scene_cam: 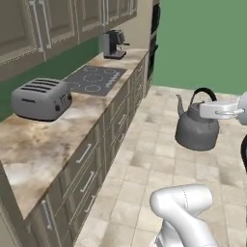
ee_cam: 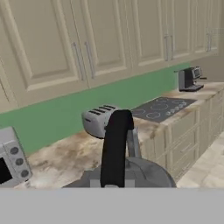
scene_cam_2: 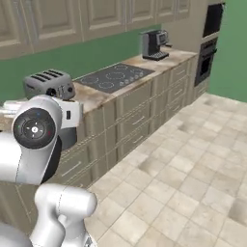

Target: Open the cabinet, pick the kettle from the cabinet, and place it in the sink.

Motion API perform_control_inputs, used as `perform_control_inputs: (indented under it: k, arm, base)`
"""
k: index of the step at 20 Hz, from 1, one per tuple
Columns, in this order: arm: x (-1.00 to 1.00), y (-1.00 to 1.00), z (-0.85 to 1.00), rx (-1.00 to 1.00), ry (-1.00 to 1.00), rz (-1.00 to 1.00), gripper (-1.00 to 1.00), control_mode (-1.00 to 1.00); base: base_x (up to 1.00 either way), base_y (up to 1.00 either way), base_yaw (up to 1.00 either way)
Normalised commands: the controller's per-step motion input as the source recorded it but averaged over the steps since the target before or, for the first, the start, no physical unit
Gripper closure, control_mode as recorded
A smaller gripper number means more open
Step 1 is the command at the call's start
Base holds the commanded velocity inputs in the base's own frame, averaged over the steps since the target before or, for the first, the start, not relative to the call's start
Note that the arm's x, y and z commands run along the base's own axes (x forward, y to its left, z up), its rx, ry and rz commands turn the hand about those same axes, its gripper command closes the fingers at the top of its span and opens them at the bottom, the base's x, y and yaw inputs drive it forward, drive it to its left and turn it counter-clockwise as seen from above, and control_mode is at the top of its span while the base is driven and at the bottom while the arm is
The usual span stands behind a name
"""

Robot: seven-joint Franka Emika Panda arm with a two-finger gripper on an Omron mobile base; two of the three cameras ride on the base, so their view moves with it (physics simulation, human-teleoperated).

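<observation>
My claw (scene_cam: 208,99) is clamped on the black arched handle of the squat dark grey metal kettle (scene_cam: 196,128), which hangs over the tiled floor (scene_cam: 144,159), well out from the marbled counter (scene_cam: 43,144) and silver toaster (scene_cam: 41,98).

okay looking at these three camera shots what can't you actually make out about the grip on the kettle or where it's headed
- Finger contact on the kettle: in the left base view the white hand covers the handle's right side; in the hand view the grey bottom band cuts off the fingertips.
- Kettle in the right base view: the arm's big joint stands in front of it.
- The sink: outside all three frames, so its direction is unknown.
- Microwave: cut by the hand view's left edge.
</observation>
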Motion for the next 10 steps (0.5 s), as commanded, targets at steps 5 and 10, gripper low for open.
perform_control_inputs:
  k: [5, 10]
  arm:
    - [0.00, 0.00, 0.00, 0.00, 0.00, 0.00, 1.00, 1.00]
    - [0.00, 0.00, 0.00, 0.00, 0.00, 0.00, 1.00, 1.00]
  base:
    - [0.13, -0.04, -0.73]
    - [0.14, 0.00, -0.75]
